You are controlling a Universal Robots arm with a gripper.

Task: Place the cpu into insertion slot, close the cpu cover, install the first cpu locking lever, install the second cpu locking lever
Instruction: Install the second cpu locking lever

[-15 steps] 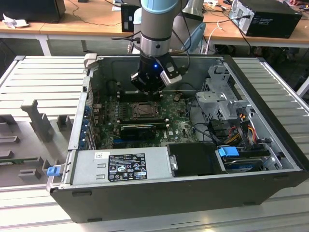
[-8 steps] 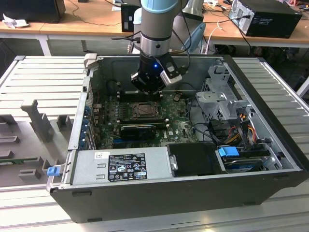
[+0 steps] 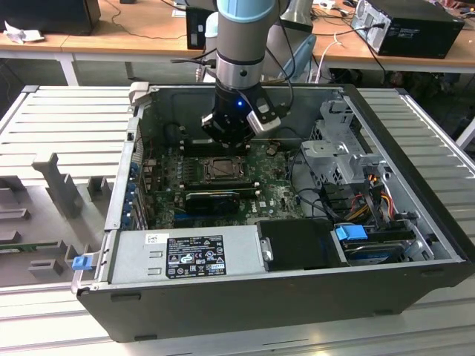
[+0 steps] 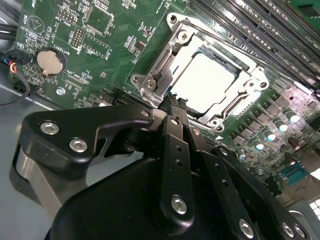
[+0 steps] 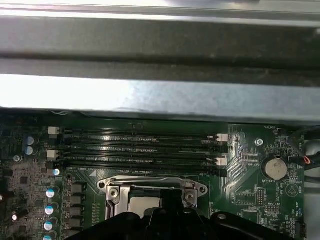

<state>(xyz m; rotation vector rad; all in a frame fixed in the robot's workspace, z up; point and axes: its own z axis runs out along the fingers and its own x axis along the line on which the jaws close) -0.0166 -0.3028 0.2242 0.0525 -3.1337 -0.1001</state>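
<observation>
The cpu [image 4: 204, 82] lies flat in the insertion slot [image 4: 202, 50], its silvery top showing bright through the window of the cpu cover [image 4: 155, 67]. The cover lies down over it. A thin lever rod [image 4: 235, 50] runs along one side of the cover. My gripper [image 4: 172, 102] is shut, with nothing seen between its black fingers. It hovers just off one corner of the socket frame. In the first wrist view, the gripper [image 5: 167, 202] sits over the cover [image 5: 150, 184] and partly hides the cpu [image 5: 144, 204]. In the exterior view the gripper [image 3: 226, 139] hangs right above the socket [image 3: 220, 169].
Long memory slots [image 5: 140, 145] run beside the socket, with the case wall [image 5: 160, 95] beyond them. A coin battery [image 4: 50, 61] sits on the green board. A black ridged card [image 3: 215, 199], the power supply [image 3: 193, 256] and a drive cage [image 3: 341, 152] crowd the case.
</observation>
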